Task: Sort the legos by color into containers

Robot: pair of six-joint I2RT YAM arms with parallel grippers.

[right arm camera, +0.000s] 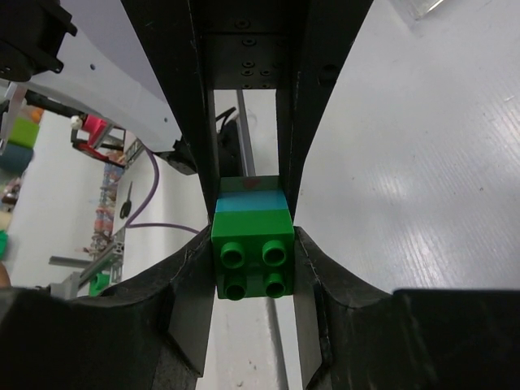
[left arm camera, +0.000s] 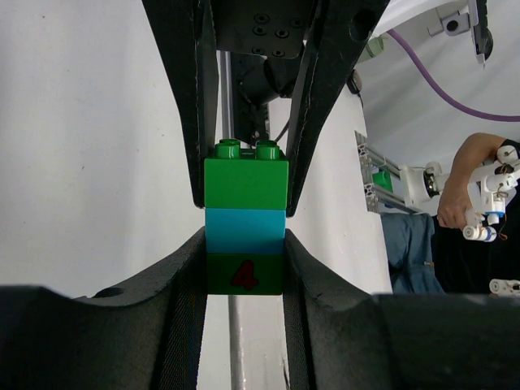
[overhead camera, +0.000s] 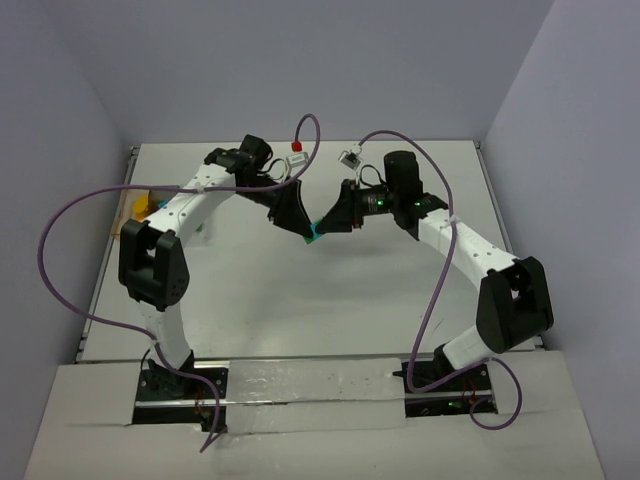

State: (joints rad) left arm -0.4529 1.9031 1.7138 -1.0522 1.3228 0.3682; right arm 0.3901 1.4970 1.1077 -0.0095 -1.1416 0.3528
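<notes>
Bricks in a three-piece stack [overhead camera: 316,232] sit between my two hands over the middle of the worktop [overhead camera: 330,300], a little toward 12 o'clock from its centre. My left hand [left arm camera: 244,244] comes in from 10 o'clock and my right hand [right arm camera: 253,242] from 2 o'clock, so the fingertips nearly meet.

From my left wrist the stack reads, from 12 to 6 o'clock: green studded brick [left arm camera: 245,183], cyan brick [left arm camera: 244,231], dark green brick [left arm camera: 244,274] with a red 4 on its face. My left hand is closed on the dark green brick, one finger pressed on each side. My right hand is clamped on the green studded brick the same way, studs facing its camera.

At the worktop's 9 o'clock edge lies an orange and yellow patch [overhead camera: 140,207], half hidden by my left arm and too small to identify.
</notes>
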